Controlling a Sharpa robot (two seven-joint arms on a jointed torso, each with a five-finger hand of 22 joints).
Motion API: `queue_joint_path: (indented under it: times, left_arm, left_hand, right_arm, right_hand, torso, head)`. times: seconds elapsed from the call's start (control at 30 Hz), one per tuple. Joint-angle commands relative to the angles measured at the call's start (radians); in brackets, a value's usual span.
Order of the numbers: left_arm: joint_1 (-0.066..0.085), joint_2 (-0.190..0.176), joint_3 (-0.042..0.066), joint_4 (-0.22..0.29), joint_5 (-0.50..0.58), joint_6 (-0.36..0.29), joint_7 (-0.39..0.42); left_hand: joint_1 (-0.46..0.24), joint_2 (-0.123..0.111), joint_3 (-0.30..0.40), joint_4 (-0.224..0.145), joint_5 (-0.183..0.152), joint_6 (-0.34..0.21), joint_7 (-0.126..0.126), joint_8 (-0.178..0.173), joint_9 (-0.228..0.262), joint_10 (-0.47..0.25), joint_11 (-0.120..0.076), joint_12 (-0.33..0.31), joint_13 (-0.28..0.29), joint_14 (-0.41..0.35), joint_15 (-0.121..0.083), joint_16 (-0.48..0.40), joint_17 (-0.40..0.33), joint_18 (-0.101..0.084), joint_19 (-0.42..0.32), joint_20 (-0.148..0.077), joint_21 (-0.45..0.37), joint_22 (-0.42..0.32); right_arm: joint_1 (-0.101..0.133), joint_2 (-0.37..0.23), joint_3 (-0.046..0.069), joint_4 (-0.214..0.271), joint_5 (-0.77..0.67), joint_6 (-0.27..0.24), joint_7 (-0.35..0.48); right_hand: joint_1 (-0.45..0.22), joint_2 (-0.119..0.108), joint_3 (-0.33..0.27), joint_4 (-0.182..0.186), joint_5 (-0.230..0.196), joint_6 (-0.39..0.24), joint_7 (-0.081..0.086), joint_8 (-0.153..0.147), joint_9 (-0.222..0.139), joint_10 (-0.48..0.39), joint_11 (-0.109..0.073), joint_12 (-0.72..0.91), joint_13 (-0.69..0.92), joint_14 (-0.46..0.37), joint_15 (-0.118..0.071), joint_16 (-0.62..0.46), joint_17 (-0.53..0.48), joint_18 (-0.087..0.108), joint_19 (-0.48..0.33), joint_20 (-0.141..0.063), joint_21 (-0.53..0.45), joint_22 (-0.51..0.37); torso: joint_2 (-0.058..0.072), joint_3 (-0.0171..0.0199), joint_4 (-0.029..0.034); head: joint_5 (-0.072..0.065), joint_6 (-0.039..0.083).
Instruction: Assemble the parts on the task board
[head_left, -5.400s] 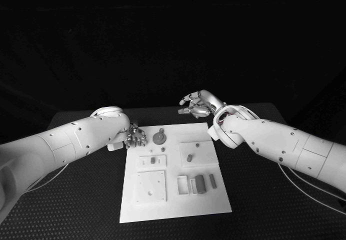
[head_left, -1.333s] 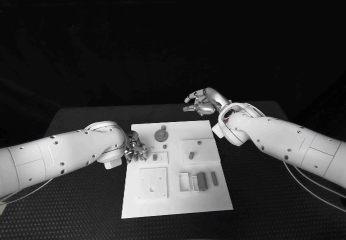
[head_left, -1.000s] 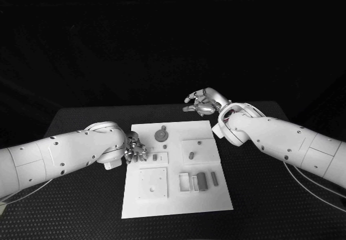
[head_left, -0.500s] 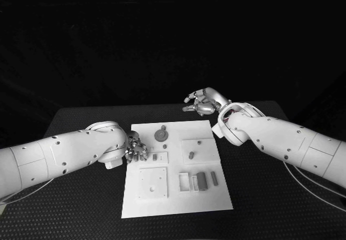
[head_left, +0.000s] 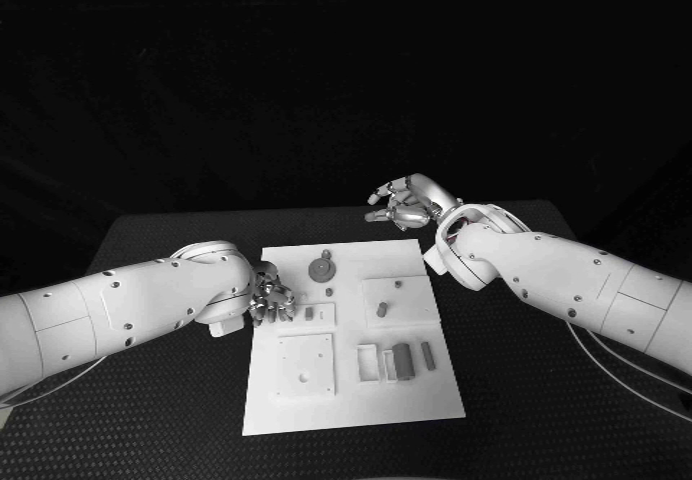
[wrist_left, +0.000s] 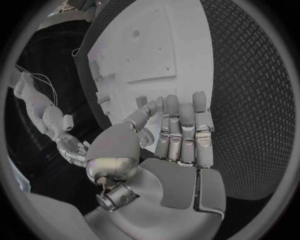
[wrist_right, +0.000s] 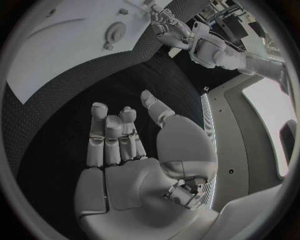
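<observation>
- Where the black table (head_left: 173, 400) spreads out, the white task board (head_left: 353, 400) lies in its middle, long side running from near to far.
- The left hand (head_left: 271, 297) sits at the board's left edge, about level with the small raised plate (head_left: 309, 316) there; its fingertips reach that plate.
- In the left wrist view the left hand (wrist_left: 178, 137) has its fingers straight and side by side, thumb tip close to a small part (wrist_left: 142, 101) on the board; whether it pinches the part I cannot tell.
- The right hand (head_left: 405, 203) is raised beyond the board's far right corner, well apart from the parts, fingers loosely curled.
- The right wrist view shows the right hand (wrist_right: 125, 145) with palm bare and fingers apart, holding nothing, above the dark table.
- A round disc part (head_left: 322, 270) lies at the far end of the board.
- A square plate (head_left: 304, 369) sits near left, and open white trays and grey bars lying flat near right.
- Another raised plate (head_left: 394, 300) with a short peg lies on the right, mid-board.
</observation>
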Motion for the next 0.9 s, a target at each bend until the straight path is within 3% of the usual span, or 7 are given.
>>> queue_joint_path:
  times: [0.03, 0.77, 0.9]
  left_arm:
    - [-0.005, 0.001, -0.003, 0.001, -0.006, 0.032, -0.008]
    - [-0.006, 0.004, -0.003, 0.004, -0.014, 0.034, -0.006]
    - [-0.006, 0.005, -0.003, 0.006, -0.037, 0.045, -0.005]
  left_hand:
    - [0.003, 0.010, 0.016, -0.006, -0.002, 0.008, 0.000, 0.003, -0.002, 0.017, -0.009, 0.001, 0.001, 0.014, -0.020, 0.003, -0.001, -0.014, 0.004, -0.005, 0.006, 0.018]
    - [0.001, 0.006, 0.014, -0.005, -0.007, 0.009, 0.001, 0.003, -0.002, 0.018, -0.009, 0.001, 0.001, 0.014, -0.019, 0.003, -0.002, -0.015, 0.004, -0.005, 0.007, 0.018]
    - [-0.006, -0.015, 0.007, -0.001, -0.011, 0.010, 0.000, 0.003, -0.003, 0.018, -0.009, 0.000, 0.001, 0.015, -0.019, 0.003, -0.002, -0.015, 0.005, -0.004, 0.007, 0.017]
  right_arm:
    - [0.000, 0.000, 0.001, 0.001, -0.003, 0.013, 0.005]
    - [0.000, 0.003, 0.001, -0.001, -0.003, 0.013, 0.005]
    - [0.000, 0.001, 0.001, -0.001, -0.003, 0.013, 0.005]
  right_hand:
    - [-0.006, 0.006, -0.006, 0.001, -0.003, -0.010, 0.014, -0.003, -0.001, -0.002, 0.007, 0.005, -0.001, 0.004, 0.000, 0.005, -0.001, 0.013, 0.004, -0.002, -0.006, 0.009]
    - [-0.007, 0.007, -0.006, 0.001, -0.003, -0.010, 0.014, -0.004, -0.001, -0.003, 0.007, 0.005, -0.002, 0.004, 0.000, 0.005, -0.001, 0.013, 0.004, -0.003, -0.007, 0.009]
    - [-0.007, 0.007, -0.006, 0.001, -0.003, -0.010, 0.014, -0.004, -0.001, -0.003, 0.007, 0.005, -0.002, 0.004, 0.000, 0.005, -0.001, 0.013, 0.004, -0.003, -0.007, 0.009]
  torso:
    - [0.000, 0.0003, 0.0006]
    - [0.000, 0.0000, 0.0002]
    - [0.000, 0.0003, -0.0002]
  head:
    - [0.000, 0.000]
    - [0.002, -0.002]
    - [0.001, -0.002]
